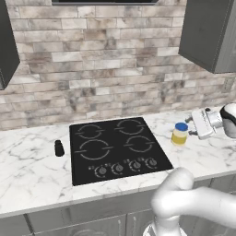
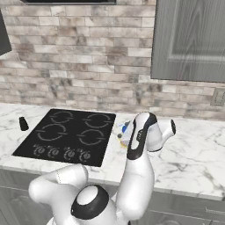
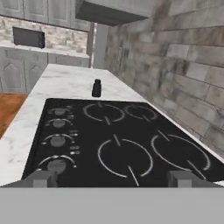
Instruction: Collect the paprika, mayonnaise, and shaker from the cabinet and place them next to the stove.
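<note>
The mayonnaise (image 1: 179,133), a pale-yellow jar with a blue lid, stands upright on the marble just right of the stove (image 1: 115,150). My gripper (image 1: 190,127) hovers close to its right, pointing left. It is open, and the hand view shows nothing between its fingertips (image 3: 43,178). The black shaker (image 1: 59,148) stands on the counter left of the stove, and the hand view has the shaker (image 3: 96,88) beyond the stove (image 3: 118,140). From the right base, the arm hides most of the mayonnaise (image 2: 124,129). The cabinet (image 2: 189,39) hangs at upper right. The paprika is out of view.
A brick backsplash (image 1: 106,69) runs behind the white marble counter (image 1: 27,170). Another dark wall cabinet (image 1: 7,46) hangs at the left. The stove knobs (image 1: 124,167) line its front edge. A wall outlet (image 2: 217,96) sits at the right.
</note>
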You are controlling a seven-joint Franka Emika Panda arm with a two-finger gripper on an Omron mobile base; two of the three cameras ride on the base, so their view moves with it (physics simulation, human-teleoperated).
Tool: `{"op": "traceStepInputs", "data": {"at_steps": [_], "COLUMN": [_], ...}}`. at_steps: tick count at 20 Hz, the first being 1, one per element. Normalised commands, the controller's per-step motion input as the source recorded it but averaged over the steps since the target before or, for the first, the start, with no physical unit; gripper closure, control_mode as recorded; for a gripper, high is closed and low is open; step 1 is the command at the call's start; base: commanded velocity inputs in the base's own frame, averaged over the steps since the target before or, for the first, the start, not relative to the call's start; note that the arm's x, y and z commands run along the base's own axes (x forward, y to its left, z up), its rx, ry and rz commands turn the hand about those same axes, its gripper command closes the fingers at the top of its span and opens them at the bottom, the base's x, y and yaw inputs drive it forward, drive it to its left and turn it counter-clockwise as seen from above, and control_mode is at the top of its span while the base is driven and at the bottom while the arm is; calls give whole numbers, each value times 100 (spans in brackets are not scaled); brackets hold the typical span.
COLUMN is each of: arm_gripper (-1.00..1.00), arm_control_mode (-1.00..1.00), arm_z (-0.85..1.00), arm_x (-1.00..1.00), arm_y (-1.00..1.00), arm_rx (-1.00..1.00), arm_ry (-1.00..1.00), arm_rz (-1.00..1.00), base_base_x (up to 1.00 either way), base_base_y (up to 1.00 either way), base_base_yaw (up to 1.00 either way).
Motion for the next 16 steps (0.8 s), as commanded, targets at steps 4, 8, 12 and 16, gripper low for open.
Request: {"op": "traceStepInputs", "data": {"at_steps": [4, 8, 12, 16], "arm_gripper": [-100, -100, -100, -100], "arm_control_mode": [-100, -100, -100, -100], "arm_z": [59, 47, 55, 82], "arm_x": [-44, -85, -87, -65], "arm_y": [44, 35, 36, 37], "arm_rx": [-9, -6, -6, -6], "arm_ry": [-25, -21, -17, -14], "arm_rz": [0, 0, 0, -1], "base_base_x": [0, 0, 0, 0], "base_base_y": [0, 0, 0, 0], "base_base_yaw": [0, 0, 0, 0]}}
